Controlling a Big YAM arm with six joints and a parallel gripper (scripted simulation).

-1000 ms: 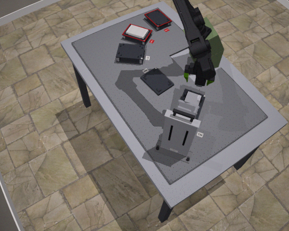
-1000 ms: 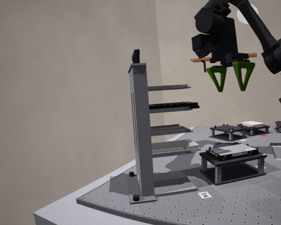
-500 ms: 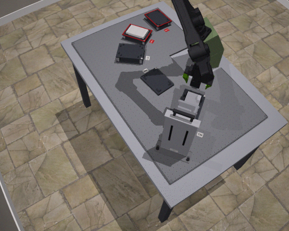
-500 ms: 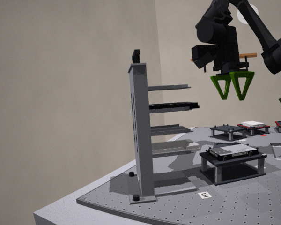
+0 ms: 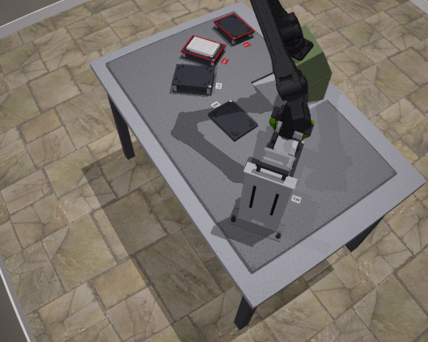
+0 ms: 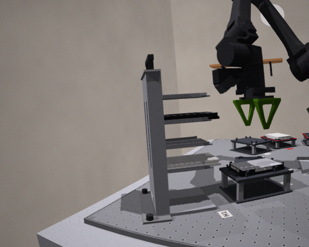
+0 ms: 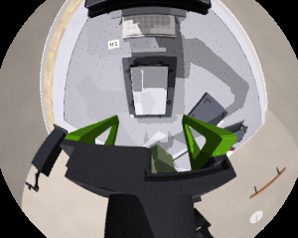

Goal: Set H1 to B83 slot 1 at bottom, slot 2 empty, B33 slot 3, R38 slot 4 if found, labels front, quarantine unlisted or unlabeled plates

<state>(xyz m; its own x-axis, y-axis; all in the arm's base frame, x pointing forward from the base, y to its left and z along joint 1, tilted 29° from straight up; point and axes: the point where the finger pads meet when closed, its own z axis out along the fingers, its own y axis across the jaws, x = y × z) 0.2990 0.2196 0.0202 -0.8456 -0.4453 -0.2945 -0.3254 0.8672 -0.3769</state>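
The plate hotel H1 (image 6: 156, 138) is a grey tower with four shelves facing the arm. The top shelf (image 6: 184, 97) looks bare. A black plate (image 6: 190, 116) lies on the third shelf, its front end past the shelf edge. The second shelf (image 6: 188, 142) looks bare. A grey plate (image 6: 193, 160) seems to lie on the bottom shelf. A grey plate (image 6: 257, 164) sits on the raised landing nest in front of the hotel; it also shows in the wrist view (image 7: 151, 89). My gripper (image 6: 256, 111) is open and empty, fingers pointing down, well above that plate.
At the far end, a red-rimmed quarantine nest (image 5: 203, 48) holds a white plate, and the second one (image 5: 233, 27) is bare. A black raised nest (image 5: 192, 78) and a flat dark pad (image 5: 232, 120) stand between them and the hotel. The green arm base (image 5: 312, 70) stands at the table's right edge.
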